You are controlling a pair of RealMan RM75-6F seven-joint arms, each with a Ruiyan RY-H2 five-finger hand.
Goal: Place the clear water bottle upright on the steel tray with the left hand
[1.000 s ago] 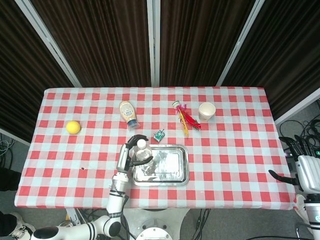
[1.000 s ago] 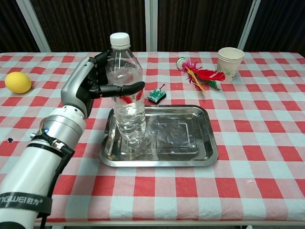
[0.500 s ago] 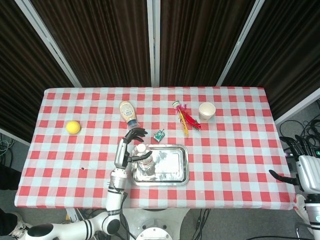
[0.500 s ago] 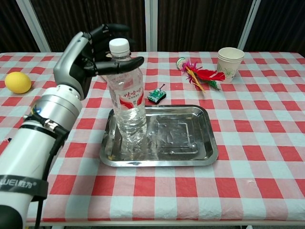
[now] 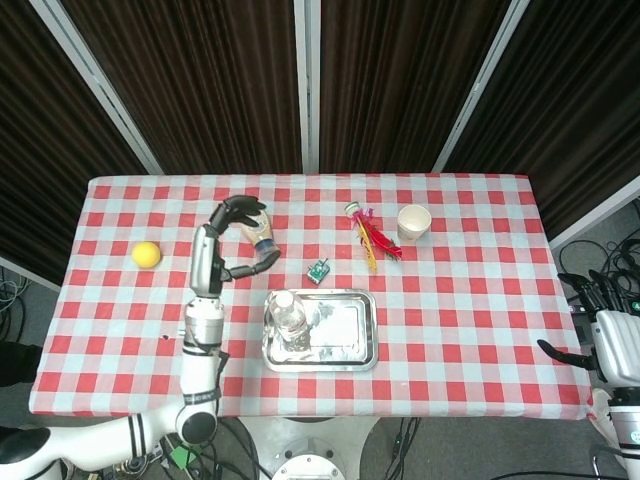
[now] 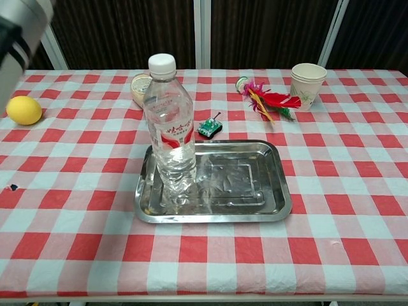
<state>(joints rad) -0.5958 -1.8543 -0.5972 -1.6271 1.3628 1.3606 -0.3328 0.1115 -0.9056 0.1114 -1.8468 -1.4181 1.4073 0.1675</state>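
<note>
**Bottle standing, left arm clearing out**

Since the clear water bottle [image 6: 169, 127] already stands upright on the left part of the steel tray [image 6: 255, 210], what remains — as I judge it — is a clean retreat. The left robot hand [image 5: 238, 238] is lifted off it, fingers curled loosely apart and holding nothing, with the bottle below and to its right in the head view. Any further pull-away should go up and outward, away from the bottle's shoulder; a tall, light bottle on slick steel could topple at a brush.

Just beside the left robot hand's fingers lies a sauce bottle [image 5: 258, 228], so the arm should not sweep across it. A lemon [image 5: 146, 254] sits well to the robot hand's left. Beyond the tray are a small green toy [image 6: 208, 128], a red feathered item [image 6: 271, 99] and a stack of paper cups [image 6: 308, 83].

The right robot hand [image 5: 600, 315] hangs off the worktop's far right edge, fingers spread and empty. The worktop [image 6: 357, 166] wears a red-and-white checked cloth — dark curtains close the room behind.
</note>
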